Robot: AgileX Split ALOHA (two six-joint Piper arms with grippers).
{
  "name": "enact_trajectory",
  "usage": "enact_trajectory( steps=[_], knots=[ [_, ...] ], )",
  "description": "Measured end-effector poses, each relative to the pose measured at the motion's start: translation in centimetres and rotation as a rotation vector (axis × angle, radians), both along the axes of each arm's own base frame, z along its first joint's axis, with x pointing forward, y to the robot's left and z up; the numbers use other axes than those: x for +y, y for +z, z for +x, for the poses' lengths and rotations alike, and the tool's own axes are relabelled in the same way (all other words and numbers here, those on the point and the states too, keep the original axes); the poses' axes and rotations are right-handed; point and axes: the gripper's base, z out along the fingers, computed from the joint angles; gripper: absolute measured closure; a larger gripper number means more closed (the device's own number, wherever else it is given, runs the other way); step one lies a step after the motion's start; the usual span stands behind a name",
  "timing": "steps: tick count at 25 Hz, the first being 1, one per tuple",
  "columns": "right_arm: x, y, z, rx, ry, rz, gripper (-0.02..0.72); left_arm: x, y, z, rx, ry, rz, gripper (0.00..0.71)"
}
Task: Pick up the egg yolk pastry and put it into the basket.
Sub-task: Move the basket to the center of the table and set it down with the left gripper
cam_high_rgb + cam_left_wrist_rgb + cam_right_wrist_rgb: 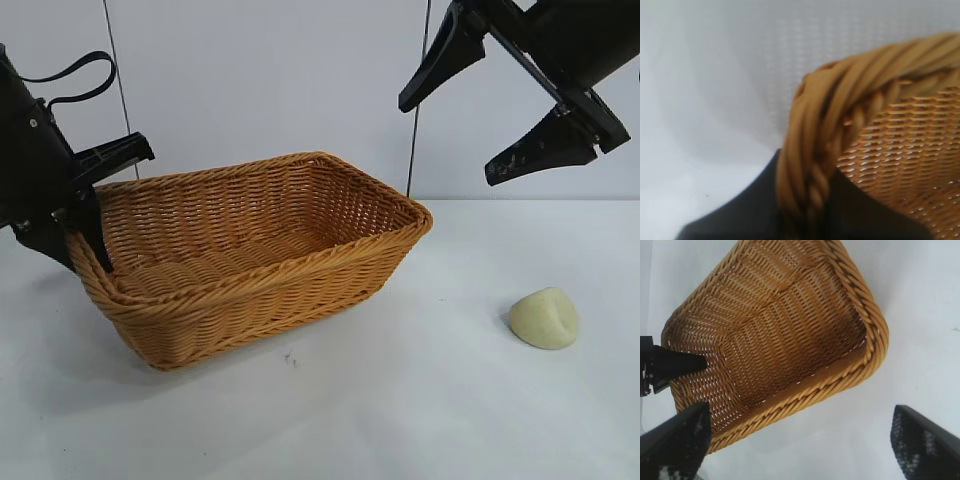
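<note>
The white surface [400,420] runs bare up front. On it, the wicker basket [260,250] has its end rim clamped in the left pincer [85,225]. The right pincer [510,110] hangs wide open but not above the egg yolk pastry [545,318], which looks light and crumbly; cradle its rounded flanks gently.

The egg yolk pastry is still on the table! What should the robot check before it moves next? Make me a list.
1. Egg yolk pastry lies free on the table, nothing covering it: ok.
2. Right claw open, but not above the pastry: not ok.
3. Left claw shut on the rim at the basket's left end: ok.
4. Basket sits flat: not ok, the gripped end looks lifted.
5. Basket has room inside: ok, nothing in it.
6. Pastry soft or firm: cannot tell.
</note>
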Motion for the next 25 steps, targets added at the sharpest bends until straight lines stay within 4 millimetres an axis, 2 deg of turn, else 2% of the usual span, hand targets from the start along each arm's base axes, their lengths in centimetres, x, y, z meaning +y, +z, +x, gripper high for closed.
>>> enact_trajectory(
  steps=[6, 9, 25],
  knots=[
    [0.0, 0.0, -0.1, 0.01, 0.009, 0.003, 0.008, -1.0, 0.4, 2.9, 0.007, -0.275, -0.007, 0.623],
    [0.1, 0.0, -0.1, 0.012, 0.011, 0.003, 0.008, -1.4, -0.2, 3.6, 0.036, -0.374, -0.018, 0.623],
    [0.1, 0.0, -0.2, 0.015, 0.014, 0.003, 0.008, -1.7, -4.9, 4.7, 0.066, -0.431, -0.019, 0.623]
  ],
)
